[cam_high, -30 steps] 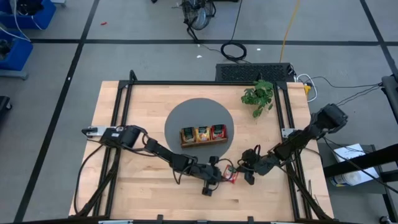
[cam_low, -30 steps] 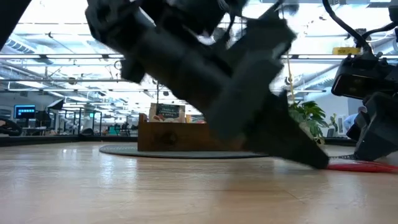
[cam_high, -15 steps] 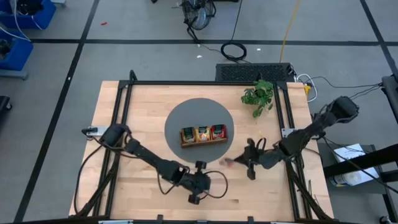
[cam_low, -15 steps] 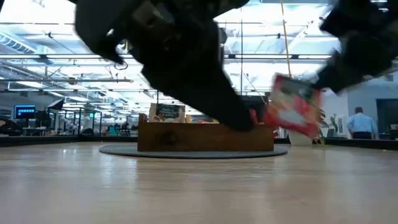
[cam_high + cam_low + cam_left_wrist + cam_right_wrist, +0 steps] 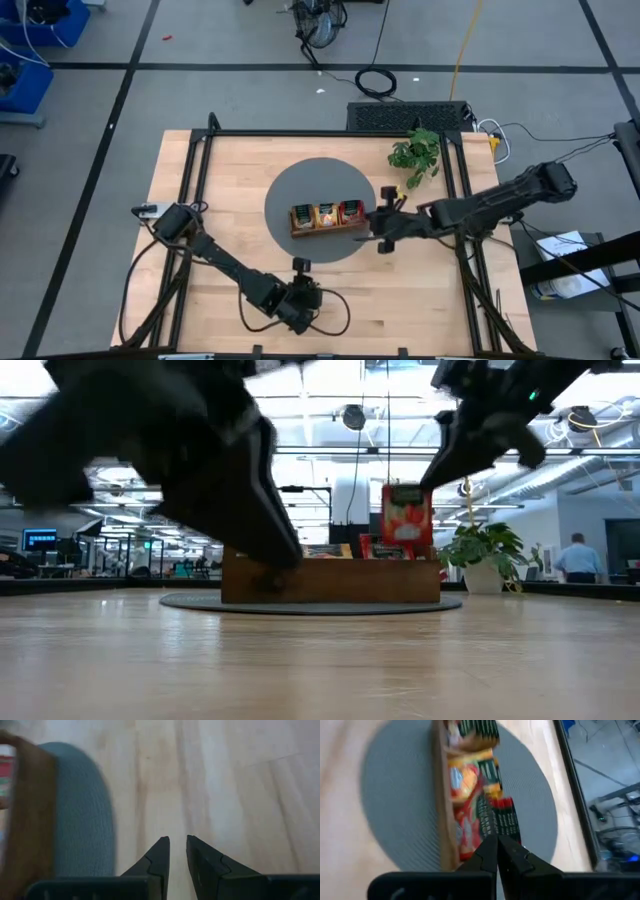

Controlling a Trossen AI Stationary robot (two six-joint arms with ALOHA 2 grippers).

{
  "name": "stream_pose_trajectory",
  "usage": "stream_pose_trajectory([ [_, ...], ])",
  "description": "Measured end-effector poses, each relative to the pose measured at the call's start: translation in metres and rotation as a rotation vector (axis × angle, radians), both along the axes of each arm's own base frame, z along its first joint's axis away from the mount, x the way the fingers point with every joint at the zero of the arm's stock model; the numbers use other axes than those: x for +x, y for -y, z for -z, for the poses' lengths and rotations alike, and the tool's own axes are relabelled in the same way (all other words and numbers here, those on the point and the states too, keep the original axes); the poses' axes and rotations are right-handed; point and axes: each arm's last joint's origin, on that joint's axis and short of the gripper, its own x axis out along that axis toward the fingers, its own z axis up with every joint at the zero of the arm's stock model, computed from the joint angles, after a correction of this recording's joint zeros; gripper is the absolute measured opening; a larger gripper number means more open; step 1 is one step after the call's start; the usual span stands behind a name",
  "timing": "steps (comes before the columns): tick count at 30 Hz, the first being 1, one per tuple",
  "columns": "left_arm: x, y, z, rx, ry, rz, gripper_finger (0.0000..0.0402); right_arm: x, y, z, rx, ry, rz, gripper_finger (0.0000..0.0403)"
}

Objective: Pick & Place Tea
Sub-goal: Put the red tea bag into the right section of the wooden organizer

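A red tea sachet (image 5: 403, 515) is carried in the clenched fingers of the right gripper (image 5: 379, 231), hanging upright in the air just beside the red end of the wooden tray (image 5: 327, 228); in the low view it is seen above tray-top height, not yet inside. A second ago this sachet was lying on the bare wood near the front edge, between both grippers; since then it has been lifted and brought across to the tray's right-hand compartment. Judged from that, the pick is done and only the lowering and release remain. The other sachets (image 5: 470, 775) are already filed in the tray: green, orange-yellow, red, one colour per compartment.

The left gripper (image 5: 297, 296) has been pulled back toward the front edge of the table, well apart from the tray. Its fingers (image 5: 159, 855) are seen slightly parted with nothing between them.

The tray is set on a round grey mat (image 5: 290, 190) in the middle of a light wooden table (image 5: 200, 200) with a black frame. A potted plant (image 5: 415, 153) is standing at the far right corner. Beyond the table a large open hall with ceiling lights is seen, and a person (image 5: 577, 557) stands far off at the right.
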Motion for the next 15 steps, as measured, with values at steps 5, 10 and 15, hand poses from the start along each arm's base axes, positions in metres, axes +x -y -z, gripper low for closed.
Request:
stream_pose_trajectory([
  [5, -0.011, 0.005, -0.011, 0.02, 0.017, -0.032, 0.0072, 0.011, 0.014, 0.013, -0.084, -0.08, 0.008, 0.0],
  [10, -0.013, 0.007, -0.017, 0.025, 0.041, -0.042, 0.0072, 0.022, 0.017, 0.021, -0.111, -0.08, -0.002, 0.0],
  [15, -0.012, 0.005, -0.017, 0.026, 0.046, -0.05, 0.0072, 0.025, 0.017, 0.016, -0.092, -0.046, 0.014, 0.0],
])
